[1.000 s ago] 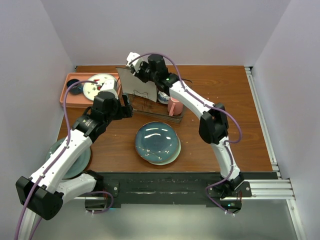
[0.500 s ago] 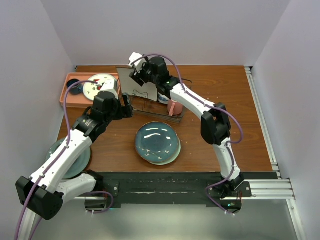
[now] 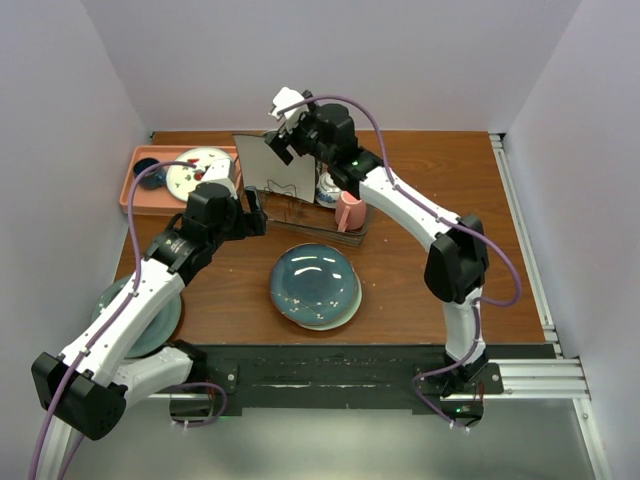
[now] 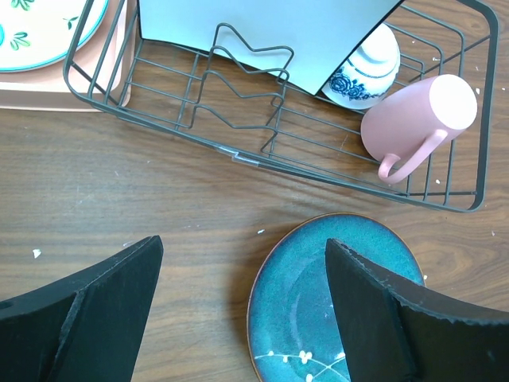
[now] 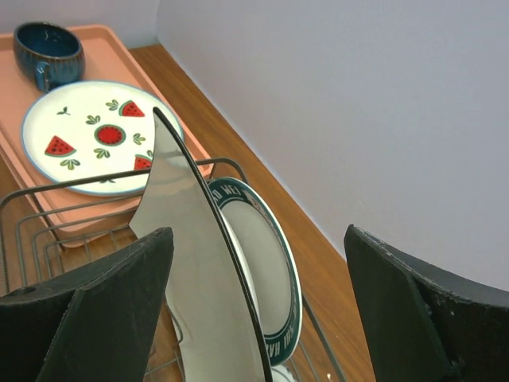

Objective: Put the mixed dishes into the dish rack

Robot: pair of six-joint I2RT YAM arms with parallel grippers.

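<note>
The dish rack (image 3: 305,212) stands at the table's middle back. The white square plate (image 3: 268,166) stands on edge in it, with the lettered-rim plate (image 5: 266,263) behind, and the patterned bowl (image 4: 366,68) and pink mug (image 4: 421,111) at the rack's right end. My right gripper (image 3: 286,122) hovers open above the square plate (image 5: 191,263), its fingers astride both plates' top edges without touching. My left gripper (image 4: 242,310) hangs open over the table in front of the rack (image 4: 159,103), holding nothing. The pale green plate (image 3: 155,318) lies at near left, partly under the left arm.
A teal glazed plate (image 3: 315,285) lies on the table in front of the rack, partly under my left gripper's right finger (image 4: 398,318). A salmon-pink tray (image 3: 140,195) at back left holds a watermelon plate (image 5: 87,135) and a dark blue cup (image 5: 48,52).
My right gripper has opened, let go of the square plate and risen up and to the right. The plate stays standing in the rack. The left arm has not moved.
</note>
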